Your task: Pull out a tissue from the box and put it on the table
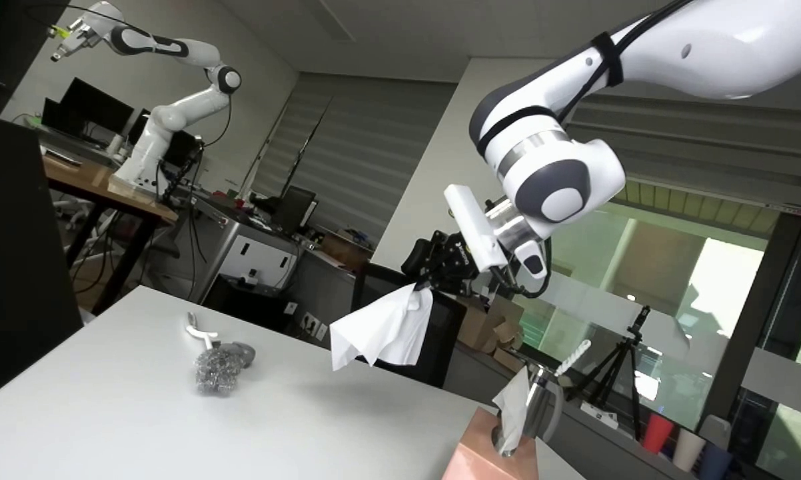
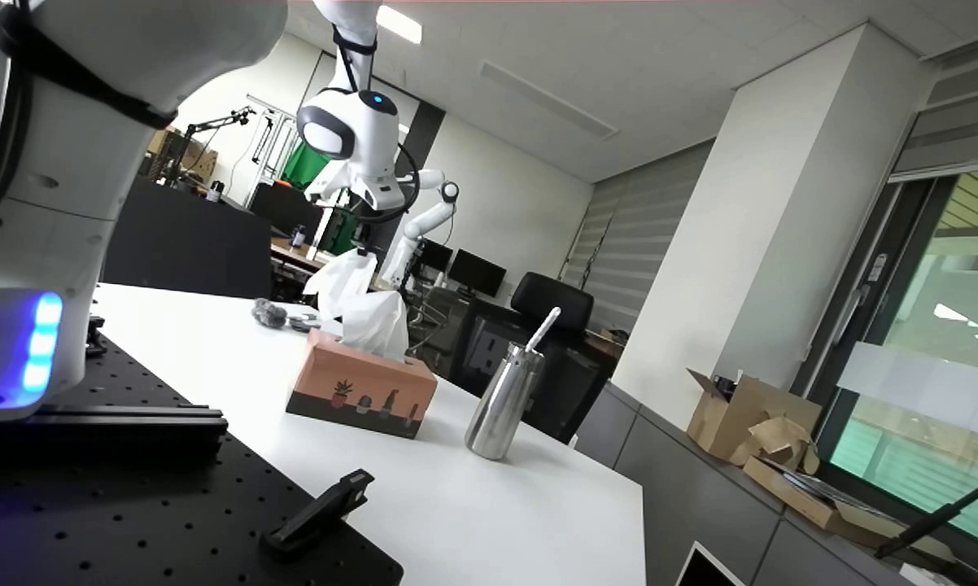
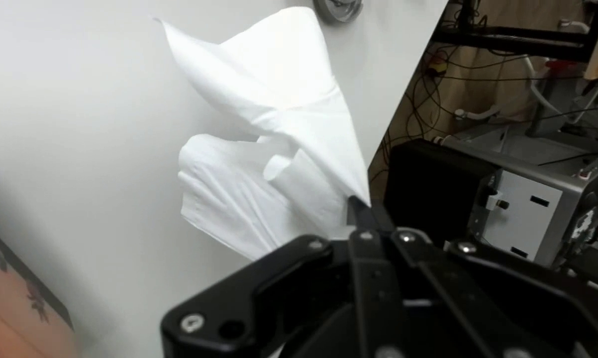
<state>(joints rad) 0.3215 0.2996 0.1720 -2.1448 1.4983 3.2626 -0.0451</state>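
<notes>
Tissue point(image 1: 382, 327), thin, white and softly creased, hangs in pointed folds above the smooth white table point(image 2: 489, 521), its gathered top pinched tight in the black gripper point(image 1: 422, 285). A second sheet point(image 1: 515, 403) rises crumpled from the rounded opening of the boxy pink carton point(image 2: 359, 384), printed with potted plants and banded dark along its base. Near it stands a tapering, shiny metal jug point(image 2: 504, 403); a curly silvery scourer point(image 1: 217, 368) lies well apart.
</notes>
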